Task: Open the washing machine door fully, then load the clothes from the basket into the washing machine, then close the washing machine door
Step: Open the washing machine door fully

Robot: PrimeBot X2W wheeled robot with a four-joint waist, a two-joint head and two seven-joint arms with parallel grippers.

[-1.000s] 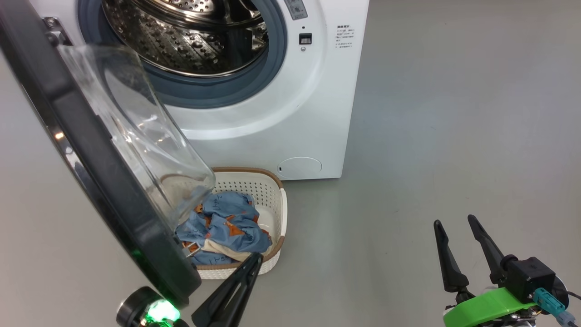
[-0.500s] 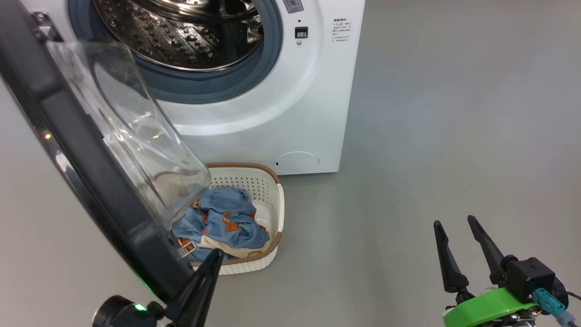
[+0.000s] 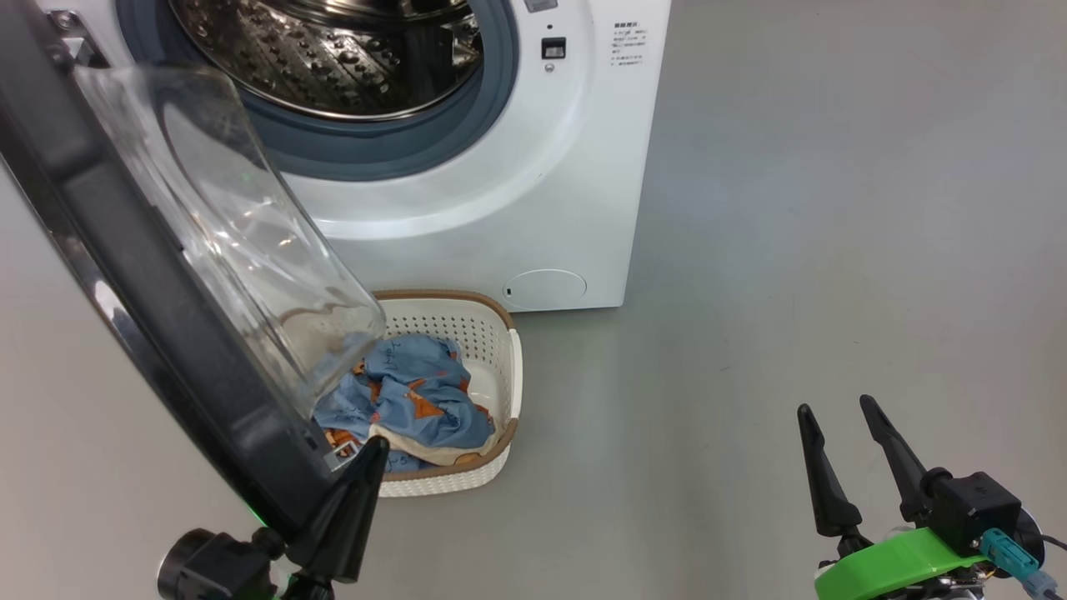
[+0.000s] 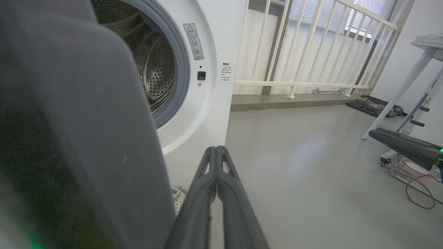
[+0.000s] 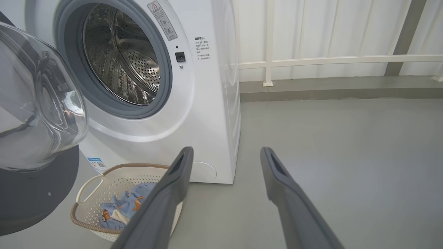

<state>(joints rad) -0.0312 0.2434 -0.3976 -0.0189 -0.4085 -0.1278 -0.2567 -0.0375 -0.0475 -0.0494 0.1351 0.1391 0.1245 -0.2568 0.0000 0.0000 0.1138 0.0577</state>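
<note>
Cream perforated plastic with a brown woven-look rim: that is the basket (image 3: 488, 329), standing on the grey floor (image 3: 792, 208) low in the middle of the head view, just in front of the washing machine (image 3: 500, 208). The clothes (image 3: 417, 396) lie crumpled inside it, light-blue fabric with orange-brown prints and a cream part against the near rim. The heap sits toward the basket's left end, and its right end shows bare white wall. In the right wrist view the same basket sits at the lower left, a white handle at its side and the blue pieces in the bottom.

The machine's mouth is uncovered at the top of the head view: a grey gasket (image 3: 400, 158) rings the perforated steel drum (image 3: 333, 50). The door (image 3: 150, 317) stands swung out, a black band running from the upper left down to the lower left. Its clear glass bowl (image 3: 242, 242) bulges over the basket's left part, so some of the fabric is seen through the glass.

The left gripper (image 3: 375, 446) rises from the bottom edge with its fingers pressed together — the tip lies at the door's lower edge and just before the basket's near rim. I cannot tell whether it touches either. The right gripper (image 3: 834, 406) sits at the lower right over bare floor, well apart from the basket, its fingers spread wide and holding nothing.
</note>
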